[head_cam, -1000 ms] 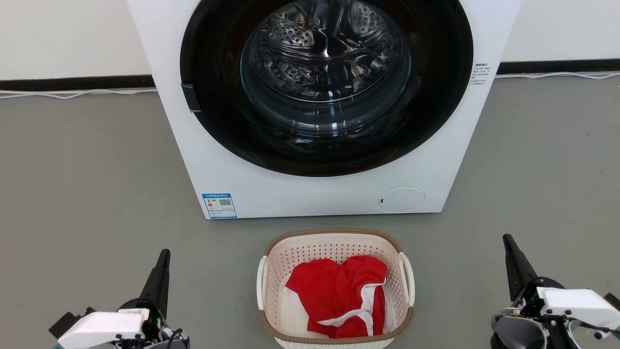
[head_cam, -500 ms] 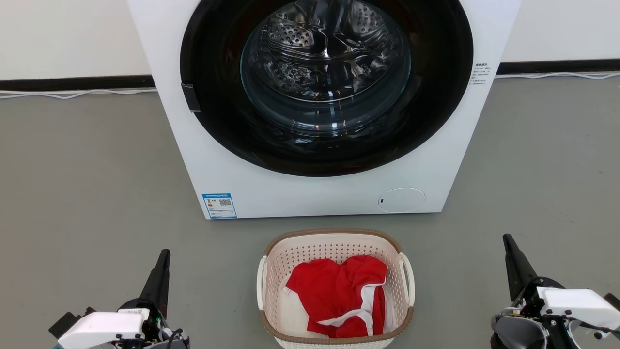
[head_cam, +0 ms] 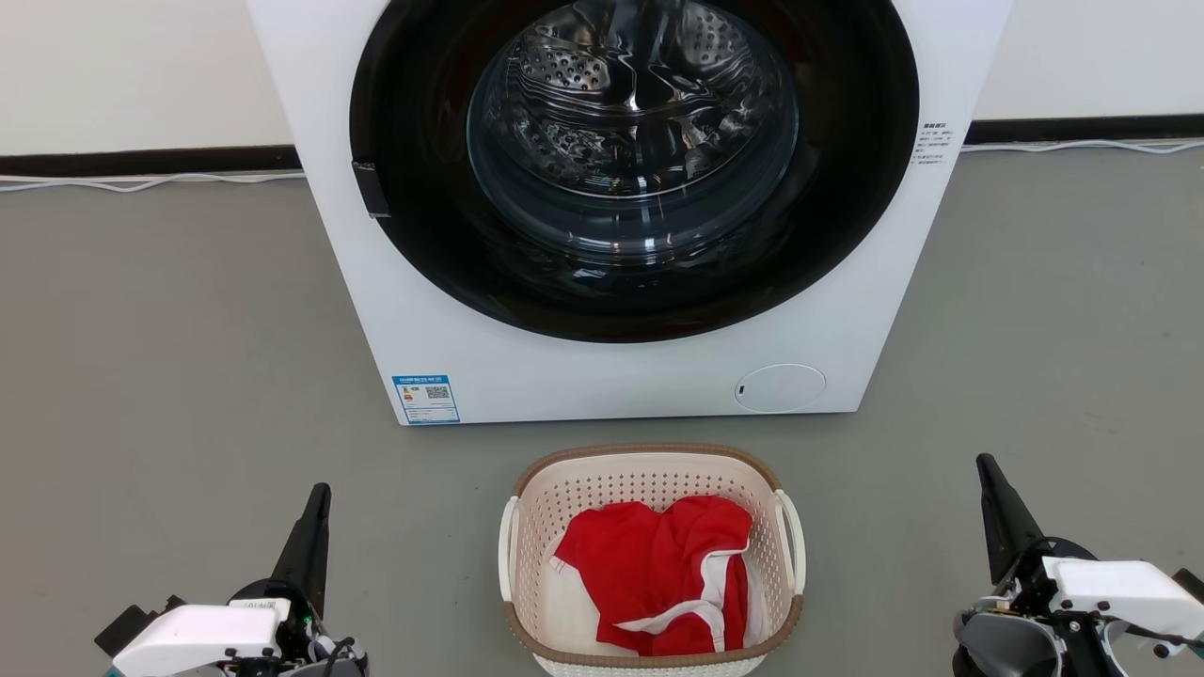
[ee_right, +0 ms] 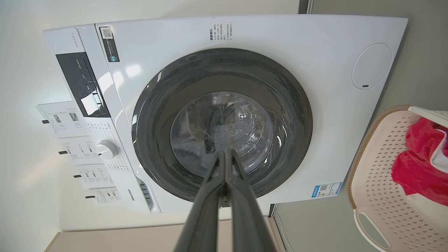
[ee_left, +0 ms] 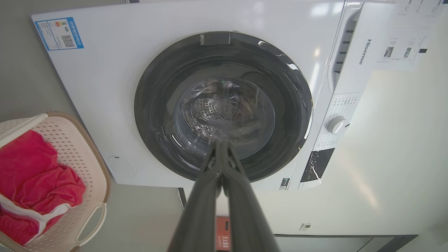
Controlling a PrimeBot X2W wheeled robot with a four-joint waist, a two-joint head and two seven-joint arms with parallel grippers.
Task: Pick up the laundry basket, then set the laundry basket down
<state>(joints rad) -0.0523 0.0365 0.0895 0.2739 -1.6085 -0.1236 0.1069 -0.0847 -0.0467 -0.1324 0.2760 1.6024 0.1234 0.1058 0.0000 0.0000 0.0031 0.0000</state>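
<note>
The laundry basket (head_cam: 649, 467) stands on the grey floor just in front of the washing machine, cream-white and perforated, with a brown rim and a white loop handle on each side. A red and white garment (head_cam: 663, 574) lies in it. The basket also shows at the left edge of the left wrist view (ee_left: 87, 164) and at the right edge of the right wrist view (ee_right: 378, 168). My left gripper (head_cam: 320, 494) is shut, low at the left, well clear of the basket. My right gripper (head_cam: 986, 464) is shut too, low at the right, equally apart from it.
A large white washing machine (head_cam: 847, 329) with a round dark glass door (head_cam: 632, 160) stands close behind the basket. White cables (head_cam: 141, 181) run along the dark skirting at the wall. Bare grey floor (head_cam: 169, 357) lies on both sides.
</note>
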